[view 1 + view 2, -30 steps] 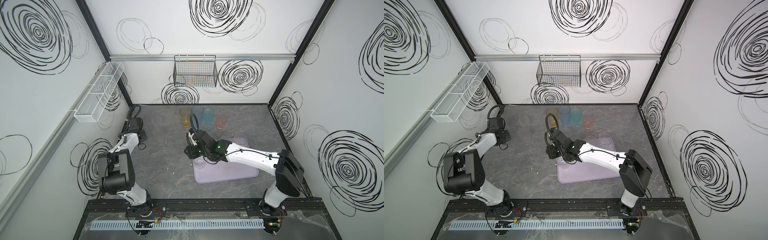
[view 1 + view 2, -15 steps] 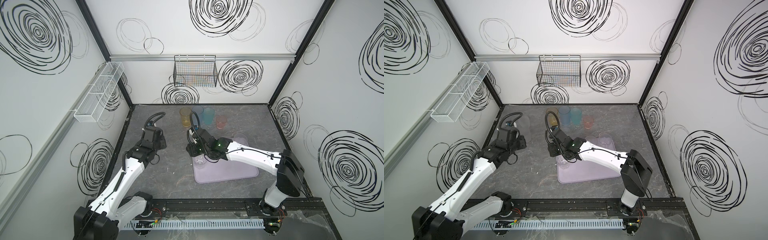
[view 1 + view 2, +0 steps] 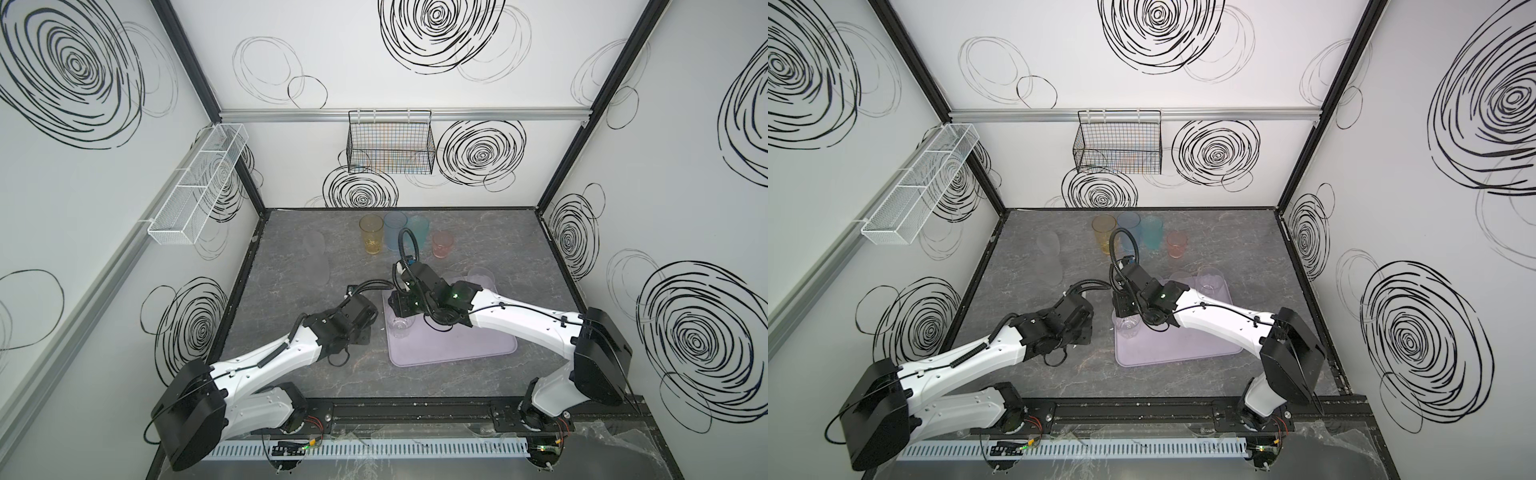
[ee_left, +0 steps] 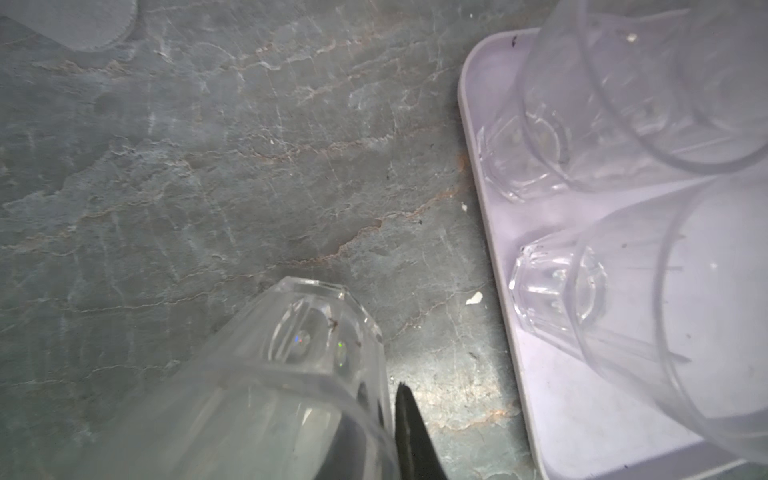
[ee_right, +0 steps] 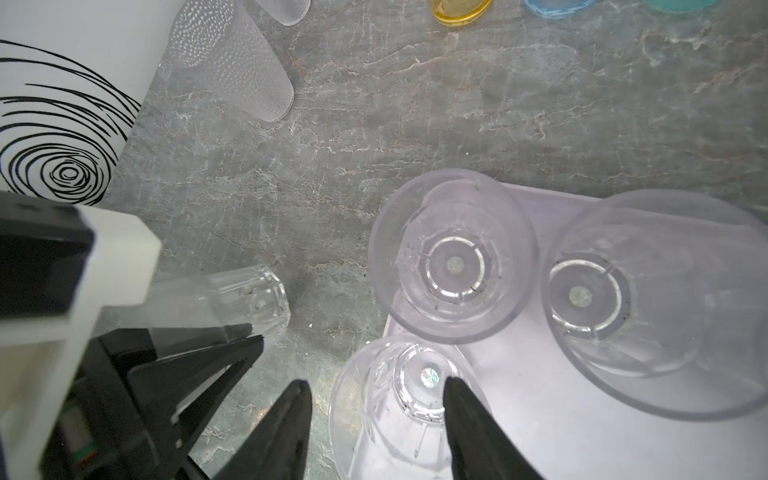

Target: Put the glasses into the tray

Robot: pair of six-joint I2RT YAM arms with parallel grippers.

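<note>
The lilac tray (image 3: 457, 345) (image 3: 1183, 345) lies right of centre. My left gripper (image 3: 366, 330) (image 5: 249, 334) is shut on the rim of a clear glass (image 4: 299, 357) (image 5: 253, 299), held tilted above the stone just left of the tray (image 4: 582, 415). My right gripper (image 3: 400, 308) (image 5: 376, 386) is open over another clear glass (image 3: 400, 328) (image 5: 415, 386) standing at the middle of the tray's left edge; stone shows between one finger (image 5: 291, 419) and its rim. Two more clear glasses (image 5: 453, 266) (image 5: 590, 295) stand in the tray.
Amber (image 3: 371, 240), blue (image 3: 394, 237), teal (image 3: 417, 237) and pink (image 3: 441, 244) glasses stand in a row at the back. Frosted glasses (image 3: 316, 257) stand at the back left. A black wire basket (image 3: 390, 145) and a white one (image 3: 199, 183) hang on the walls.
My left arm has swung from the back left corner to the tray's left edge, carrying the clear glass. The right gripper has stayed over the tray's left edge.
</note>
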